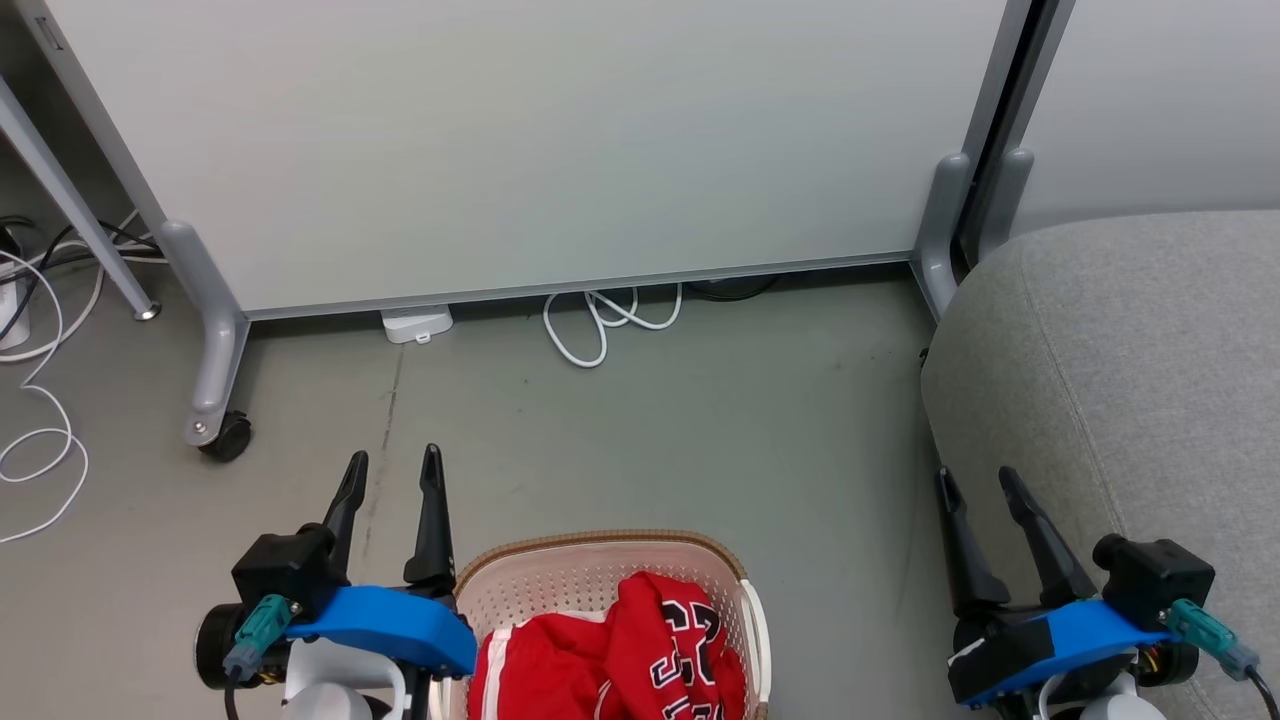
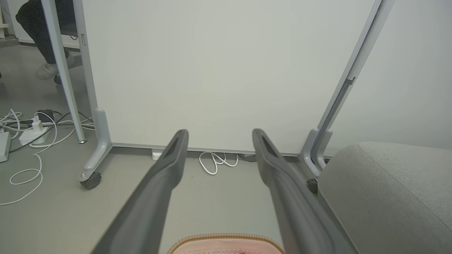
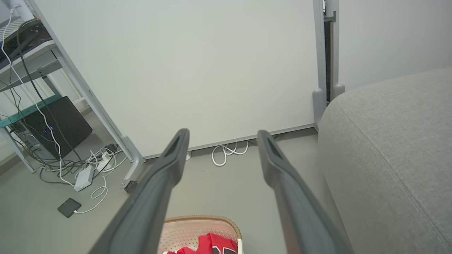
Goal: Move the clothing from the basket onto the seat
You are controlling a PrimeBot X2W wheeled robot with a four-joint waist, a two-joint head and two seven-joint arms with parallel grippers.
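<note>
The cream basket (image 1: 560,575) with its brown braided rim stands on the floor at the bottom middle of the head view. Red clothing (image 1: 620,655) with black-and-white lettering is bunched inside it. My left gripper (image 1: 392,470) is open and empty just left of the basket. My right gripper (image 1: 980,485) is open and empty between the basket and the grey seat (image 1: 1120,370), close to the seat's front corner. The basket rim (image 2: 226,238) shows low in the left wrist view. In the right wrist view the clothing (image 3: 212,245) lies in the basket (image 3: 197,225), beside the seat (image 3: 388,151).
A white partition panel (image 1: 520,140) on castered grey legs (image 1: 215,370) stands across the back. White cables (image 1: 610,320) lie under it and at the far left (image 1: 40,440). A person's foot (image 2: 46,70) and a power strip (image 2: 30,135) are to the left of the panel.
</note>
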